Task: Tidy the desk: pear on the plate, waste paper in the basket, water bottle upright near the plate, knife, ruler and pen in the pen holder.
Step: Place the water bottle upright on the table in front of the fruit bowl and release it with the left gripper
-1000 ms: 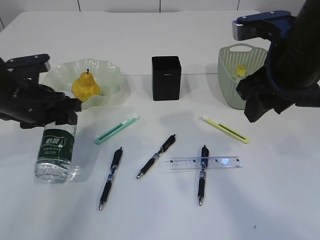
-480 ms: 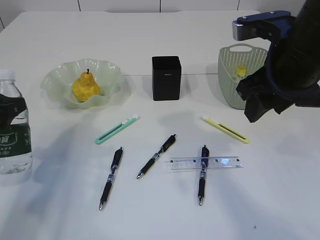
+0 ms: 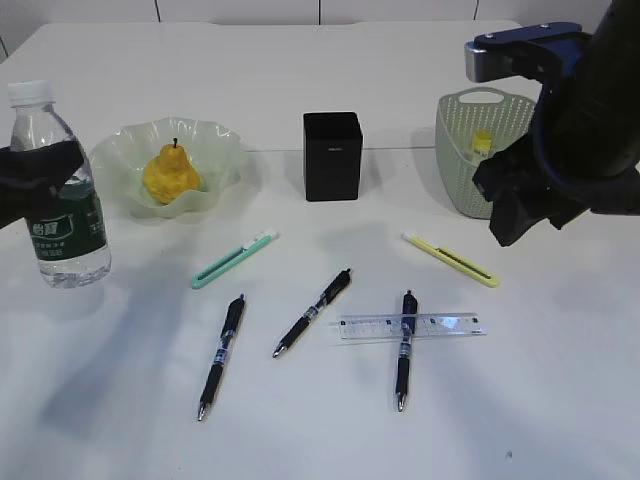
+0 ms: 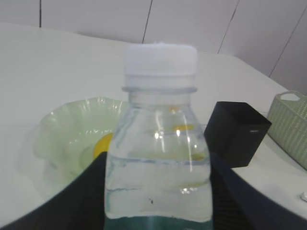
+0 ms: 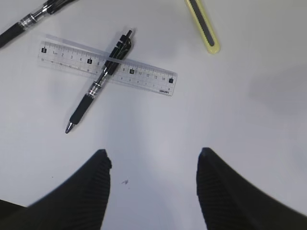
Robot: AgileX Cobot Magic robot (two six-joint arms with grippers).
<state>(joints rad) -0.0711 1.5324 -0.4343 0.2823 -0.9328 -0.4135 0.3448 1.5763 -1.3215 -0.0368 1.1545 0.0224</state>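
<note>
Over at the left edge of the exterior frame, the left gripper is clamping the water bottle around its green label, fingers closed on either side. The bottle is tilted to the left with its white cap on top, just left of the plate, which is sitting in the upper left with the pear on it. The bottle's base is clear of the table.

In the left wrist view the bottle is filling the middle of the frame, with dark fingers pressing both flanks, and the plate and the black pen holder showing behind it.

The right gripper is hanging above the table at the right of the exterior frame, in front of the basket, jaws spread wide and holding nothing. From its wrist camera, the ruler is lying up in the top half with a pen crossing over it, and a yellow knife is at the top edge, all well apart from the fingertips.

A green knife and two other pens are lying mid-table.
</note>
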